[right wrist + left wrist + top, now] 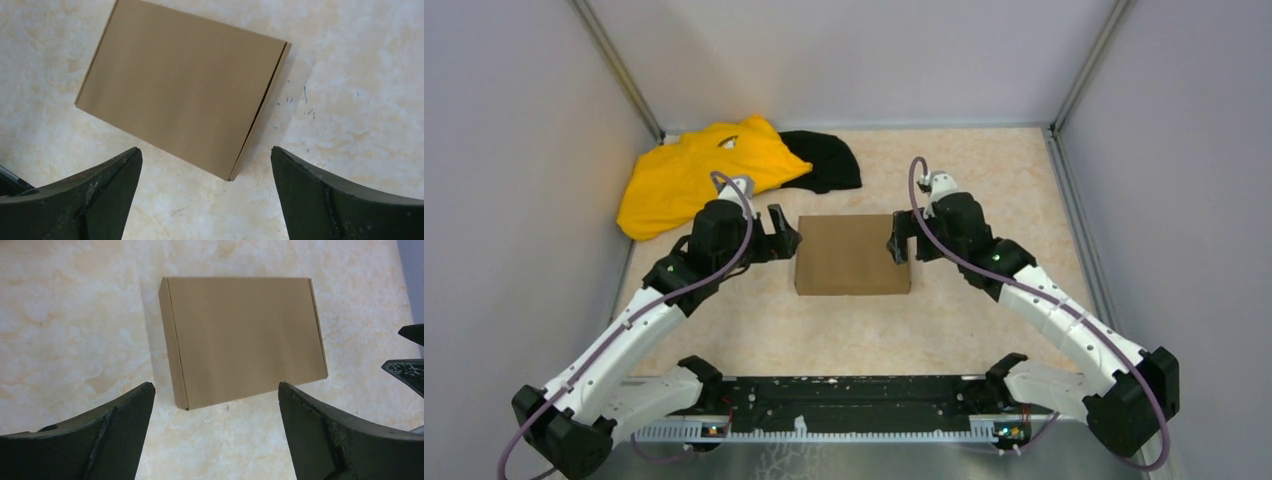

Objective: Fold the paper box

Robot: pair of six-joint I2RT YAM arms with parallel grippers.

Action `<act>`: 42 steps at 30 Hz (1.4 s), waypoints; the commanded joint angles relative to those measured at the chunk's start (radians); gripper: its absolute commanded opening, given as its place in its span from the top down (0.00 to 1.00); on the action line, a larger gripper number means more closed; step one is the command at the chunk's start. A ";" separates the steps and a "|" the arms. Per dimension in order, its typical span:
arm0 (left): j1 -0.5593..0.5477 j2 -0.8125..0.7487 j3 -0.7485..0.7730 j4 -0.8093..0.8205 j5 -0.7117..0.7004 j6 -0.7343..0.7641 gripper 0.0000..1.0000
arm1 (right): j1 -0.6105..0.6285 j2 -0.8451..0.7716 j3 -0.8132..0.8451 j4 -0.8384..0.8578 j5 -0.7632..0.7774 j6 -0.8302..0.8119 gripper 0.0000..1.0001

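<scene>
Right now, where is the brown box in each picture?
Top view: the paper box lies flat in the middle of the marbled table.
Left wrist: upper centre.
Right wrist: upper left of centre, tilted.
Shared landmark: the marbled table under the box in all three.

Plain brown paper box [852, 254]. Creamy beige marble swirls on the table [984, 180], plus tiny blue ink specks [305, 95]. Bright yellow cloth [694, 175], black cloth [829, 160]. White shells and black joints on left arm [624, 335] and right arm [1069, 315], purple cables [912, 190]. Pale grey walls [854, 60].
</scene>
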 commanded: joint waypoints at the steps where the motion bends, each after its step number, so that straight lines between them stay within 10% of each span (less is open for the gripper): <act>1: 0.008 0.048 0.057 0.091 -0.071 0.086 0.01 | 0.006 -0.002 0.040 0.178 0.011 -0.123 0.01; 12: 0.276 -0.005 -0.170 0.385 -0.103 0.180 0.01 | -0.360 0.083 0.034 0.411 -0.074 -0.054 0.01; 28: 0.367 0.105 -0.601 1.058 -0.126 0.473 0.01 | -0.512 -0.369 -0.791 1.059 0.367 -0.230 0.01; 42: 0.467 0.476 -0.549 1.327 0.086 0.486 0.01 | -0.511 0.145 -0.847 1.659 0.347 -0.273 0.01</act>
